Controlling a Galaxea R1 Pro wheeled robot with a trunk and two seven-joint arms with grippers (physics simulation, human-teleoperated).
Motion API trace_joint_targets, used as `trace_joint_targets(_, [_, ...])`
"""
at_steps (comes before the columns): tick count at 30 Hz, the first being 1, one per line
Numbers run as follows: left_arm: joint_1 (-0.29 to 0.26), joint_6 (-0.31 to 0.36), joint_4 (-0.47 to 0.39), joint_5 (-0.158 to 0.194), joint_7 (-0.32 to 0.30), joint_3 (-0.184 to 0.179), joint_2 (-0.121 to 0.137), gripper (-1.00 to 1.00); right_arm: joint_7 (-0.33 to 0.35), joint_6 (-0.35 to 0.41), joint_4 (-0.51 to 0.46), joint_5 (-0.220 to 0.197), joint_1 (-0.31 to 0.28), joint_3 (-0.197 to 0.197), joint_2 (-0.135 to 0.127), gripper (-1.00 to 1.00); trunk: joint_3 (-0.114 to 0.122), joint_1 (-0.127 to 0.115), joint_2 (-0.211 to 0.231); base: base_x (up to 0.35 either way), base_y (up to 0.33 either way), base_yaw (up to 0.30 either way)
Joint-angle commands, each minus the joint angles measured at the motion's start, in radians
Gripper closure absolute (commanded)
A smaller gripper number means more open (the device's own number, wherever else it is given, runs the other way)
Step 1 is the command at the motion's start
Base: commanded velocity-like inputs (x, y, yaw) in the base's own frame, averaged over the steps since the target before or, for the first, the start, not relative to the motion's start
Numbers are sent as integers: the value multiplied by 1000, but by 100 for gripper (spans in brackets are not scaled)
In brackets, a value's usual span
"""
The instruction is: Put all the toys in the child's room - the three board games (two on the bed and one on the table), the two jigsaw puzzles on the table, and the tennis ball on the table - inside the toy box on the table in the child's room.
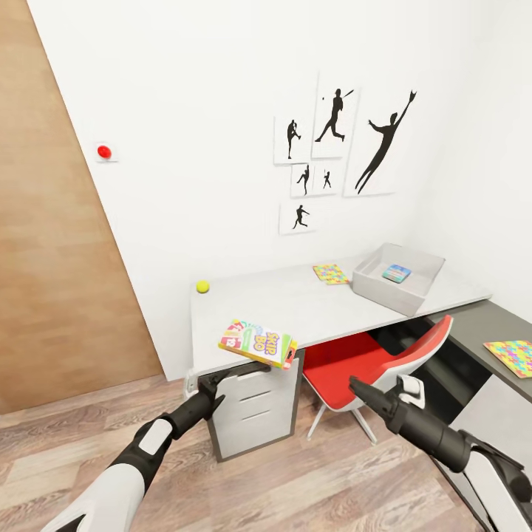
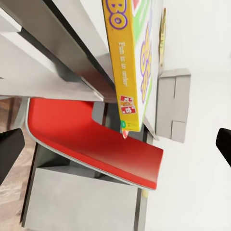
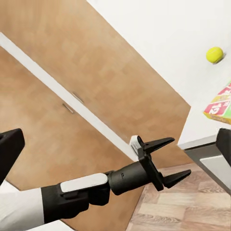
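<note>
The table point(image 1: 310, 307) carried the toy box point(image 1: 369, 284) at its far right. The yellow board game point(image 1: 258, 343) overhung the near left edge, long axis along it, just above and beyond the left gripper point(image 1: 240, 373), whose jaws stood wide. The right gripper point(image 1: 362, 390), farther off, was also wide open.

Head camera high, facing down at the table point(image 1: 310, 310), both wrist cameras low beside its near corner, sharing the board game point(image 2: 137, 62)

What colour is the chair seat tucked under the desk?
Red, on white legs; the chair shows best in the head view.
</note>
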Motion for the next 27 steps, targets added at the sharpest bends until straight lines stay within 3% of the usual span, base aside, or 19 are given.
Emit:
trace_joint_targets(1, [-1, 8, -1, 4, 0, 4, -3, -100, 3, 9, -2, -15, -1, -10, 8, -100, -1, 0, -1, 0, 0, 0])
trace_joint_targets(8, [-1, 8, -1, 3, -1, 4, -7, -100, 15, 8, 4, -60, -1, -38, 21, -100, -1, 0, -1, 0, 0, 0])
trace_joint_targets(27, [-1, 10, -1, 3, 0, 3, -14, -100, 11, -8, 61, -63, -1, -43, 27, -100, -1, 0, -1, 0, 0, 0])
